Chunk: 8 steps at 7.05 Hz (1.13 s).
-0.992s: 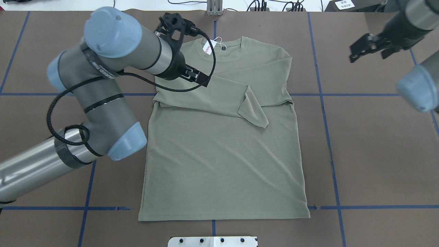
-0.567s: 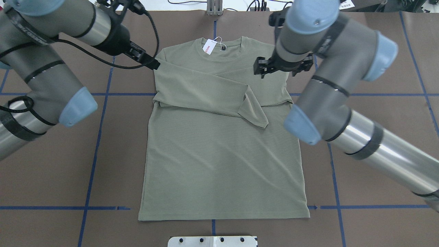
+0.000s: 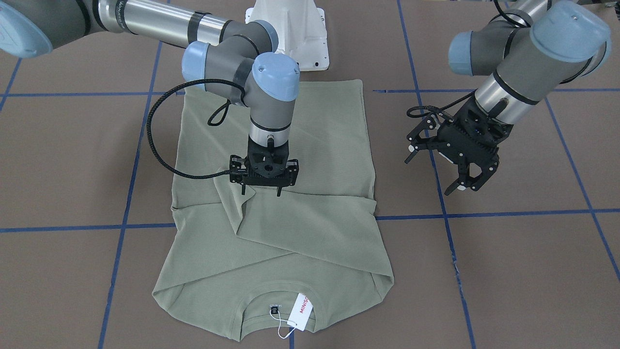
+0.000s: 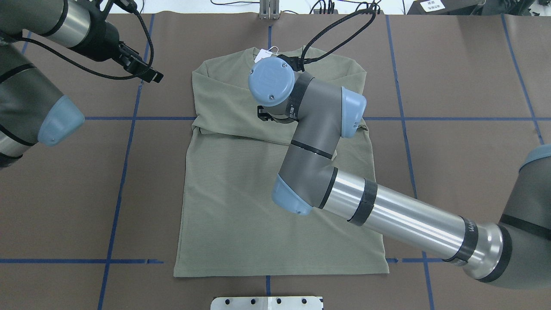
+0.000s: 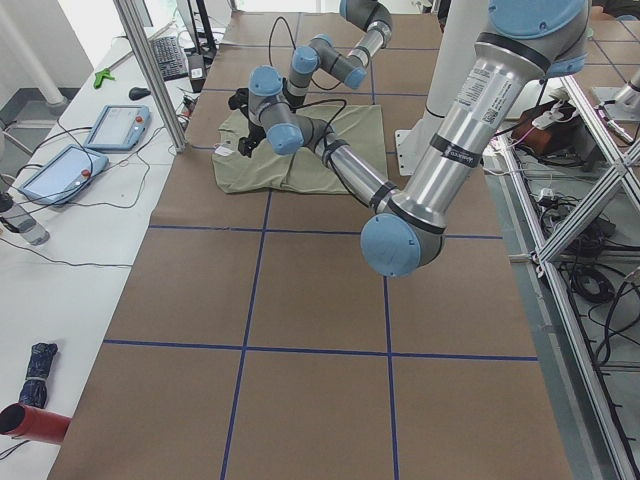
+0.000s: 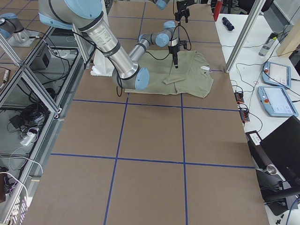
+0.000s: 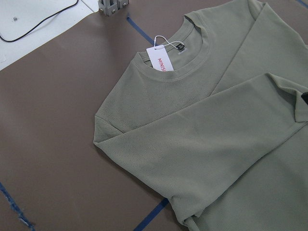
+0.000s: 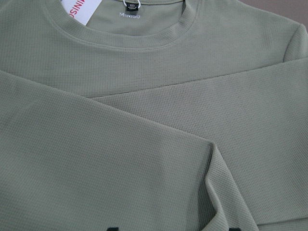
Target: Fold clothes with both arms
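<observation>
**Operator:** On the table, where does the olive-green shirt lie?

**Spotter:** You'll see it spread flat with both sleeves crossed over the chest and the hang tag at the collar. Your right gripper stands over the top sleeve's cuff, fingers apart, holding nothing. Your left gripper hangs beside the shirt, fingers wide and empty.

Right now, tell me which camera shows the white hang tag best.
Exterior front-facing: the whole hang tag, its string and red lettering show. The left wrist view also shows it clearly; the right wrist view crops it; overhead, the right arm covers part; the side views show a white speck.
</observation>
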Tool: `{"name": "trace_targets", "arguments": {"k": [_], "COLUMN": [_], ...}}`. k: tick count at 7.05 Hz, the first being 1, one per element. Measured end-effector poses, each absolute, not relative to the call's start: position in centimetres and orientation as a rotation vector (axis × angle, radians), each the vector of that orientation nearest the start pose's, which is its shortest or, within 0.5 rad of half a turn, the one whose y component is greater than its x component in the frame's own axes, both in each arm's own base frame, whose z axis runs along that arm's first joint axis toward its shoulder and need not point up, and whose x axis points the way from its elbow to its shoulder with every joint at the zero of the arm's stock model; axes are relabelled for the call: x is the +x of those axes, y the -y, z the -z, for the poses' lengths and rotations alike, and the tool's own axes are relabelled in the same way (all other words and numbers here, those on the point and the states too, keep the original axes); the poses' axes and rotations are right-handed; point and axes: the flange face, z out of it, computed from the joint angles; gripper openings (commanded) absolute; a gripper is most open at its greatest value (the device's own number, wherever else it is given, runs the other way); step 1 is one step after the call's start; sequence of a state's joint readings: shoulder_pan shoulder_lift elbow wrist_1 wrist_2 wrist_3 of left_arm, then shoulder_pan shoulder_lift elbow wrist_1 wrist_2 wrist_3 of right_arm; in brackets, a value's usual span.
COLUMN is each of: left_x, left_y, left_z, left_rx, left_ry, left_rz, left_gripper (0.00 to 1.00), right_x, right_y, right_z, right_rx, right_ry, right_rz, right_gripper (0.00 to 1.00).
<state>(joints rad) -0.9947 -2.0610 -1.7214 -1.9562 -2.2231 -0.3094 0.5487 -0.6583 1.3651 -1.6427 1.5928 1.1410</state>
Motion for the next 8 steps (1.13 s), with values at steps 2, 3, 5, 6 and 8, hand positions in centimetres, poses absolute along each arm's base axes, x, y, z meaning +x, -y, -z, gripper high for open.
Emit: {"name": "trace_targets", "arguments": {"k": [2,3,5,6,8], "left_x": [28.4,28.4,28.5,28.6,28.6], "left_y": [57.0,57.0,56.9,56.9,57.0], "left_z": [-26.6,-26.8,-26.9,-27.0,-27.0], "left_rx": [0.645,0.645,0.643,0.642,0.641], "left_ry": [-0.971,-0.972,-0.973,-0.973,-0.973], "left_rz": [-0.571,-0.571,-0.571,-0.570,-0.570], "left_gripper": [1.00,1.00,1.00,1.00,1.00], "right_x": [-60.9,-61.5,-62.4,-62.6,-62.6], "right_y": [51.1,50.7,50.1,49.9,49.8], "right_z": [-20.5,-21.2,-22.3,-22.9,-23.5], "right_rx": [0.308,0.327,0.339,0.338,0.338], "right_ry": [0.520,0.495,0.463,0.453,0.439], "right_rz": [-0.064,-0.027,0.013,0.023,0.039], "right_gripper": [0.62,0.62,0.60,0.59,0.56]}}
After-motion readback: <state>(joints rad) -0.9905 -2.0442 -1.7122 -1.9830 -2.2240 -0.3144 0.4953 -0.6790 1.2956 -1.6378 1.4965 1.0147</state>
